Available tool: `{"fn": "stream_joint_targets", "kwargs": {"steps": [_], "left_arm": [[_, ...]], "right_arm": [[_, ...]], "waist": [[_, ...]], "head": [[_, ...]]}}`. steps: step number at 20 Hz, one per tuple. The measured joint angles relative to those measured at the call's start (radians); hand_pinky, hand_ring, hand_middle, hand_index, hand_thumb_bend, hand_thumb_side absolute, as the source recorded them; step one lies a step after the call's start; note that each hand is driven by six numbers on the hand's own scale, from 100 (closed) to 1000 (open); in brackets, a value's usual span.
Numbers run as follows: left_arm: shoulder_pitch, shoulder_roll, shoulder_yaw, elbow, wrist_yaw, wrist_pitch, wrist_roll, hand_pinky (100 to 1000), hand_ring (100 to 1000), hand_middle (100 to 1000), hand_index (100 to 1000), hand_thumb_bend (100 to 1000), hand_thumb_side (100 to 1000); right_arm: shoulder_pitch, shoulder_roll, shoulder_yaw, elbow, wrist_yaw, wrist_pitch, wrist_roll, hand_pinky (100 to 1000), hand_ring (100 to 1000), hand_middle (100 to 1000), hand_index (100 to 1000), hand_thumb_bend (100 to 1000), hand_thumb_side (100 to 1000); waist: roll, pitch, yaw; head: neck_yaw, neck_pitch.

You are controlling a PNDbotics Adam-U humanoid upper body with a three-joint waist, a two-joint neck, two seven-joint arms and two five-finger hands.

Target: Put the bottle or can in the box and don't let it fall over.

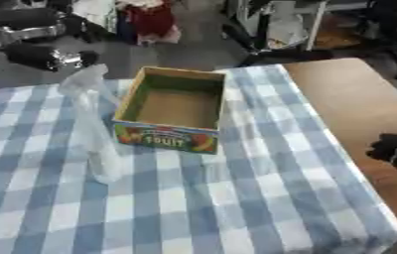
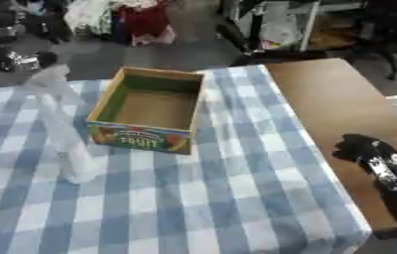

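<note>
A clear plastic bottle [image 1: 94, 130] stands upright on the checked cloth, just left of the box and apart from it. The box [image 1: 174, 106] is an open cardboard carton with green inner walls, a brown floor and a "FRUIT" label on its front; nothing lies inside. My left arm comes in at the upper left, and its dark hand [image 1: 56, 57] hovers behind and above the bottle's top, blurred. My right hand [image 2: 363, 147] rests over the bare wood at the right edge, fingers relaxed and holding nothing.
The blue-and-white checked cloth [image 1: 236, 198] covers most of the table; a bare brown wooden strip [image 1: 358, 99] runs along its right side. Beyond the far edge are chair legs, a red bag [image 1: 150, 20] and floor clutter.
</note>
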State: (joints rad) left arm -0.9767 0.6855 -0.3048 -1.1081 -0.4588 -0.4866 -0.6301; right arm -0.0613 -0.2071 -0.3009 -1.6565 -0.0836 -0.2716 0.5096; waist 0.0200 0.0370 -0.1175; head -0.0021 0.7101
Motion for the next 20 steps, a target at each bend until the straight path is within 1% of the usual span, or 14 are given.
{"fn": "stream_joint_targets", "kwargs": {"steps": [4, 9, 15, 20], "left_arm": [[0.004, 0.0, 0.0, 0.004, 0.045, 0.02, -0.02, 820, 785, 816, 985, 256, 1000], [0.009, 0.002, 0.0, 0.0, 0.11, 0.043, -0.043, 821, 787, 818, 986, 283, 1000], [0.019, 0.022, 0.001, -0.031, 0.186, 0.068, -0.068, 817, 786, 817, 986, 286, 1000], [0.027, 0.031, -0.004, -0.062, 0.228, 0.075, -0.075, 816, 786, 817, 986, 280, 1000]], "right_arm": [[0.0, 0.0, 0.0, 0.0, 0.0, 0.0, 0.0, 805, 708, 686, 802, 100, 770], [0.0, 0.0, 0.0, 0.0, 0.0, 0.0, 0.0, 805, 708, 686, 802, 100, 770], [0.0, 0.0, 0.0, 0.0, 0.0, 0.0, 0.0, 805, 707, 686, 802, 100, 772], [0.0, 0.0, 0.0, 0.0, 0.0, 0.0, 0.0, 805, 707, 686, 802, 100, 771]], "waist": [[0.0, -0.001, 0.001], [-0.001, -0.001, 0.005], [-0.003, -0.001, 0.009], [-0.003, -0.001, 0.013]], "head": [[0.0, 0.0], [0.0, 0.0], [0.0, 0.0], [0.0, 0.0]]}}
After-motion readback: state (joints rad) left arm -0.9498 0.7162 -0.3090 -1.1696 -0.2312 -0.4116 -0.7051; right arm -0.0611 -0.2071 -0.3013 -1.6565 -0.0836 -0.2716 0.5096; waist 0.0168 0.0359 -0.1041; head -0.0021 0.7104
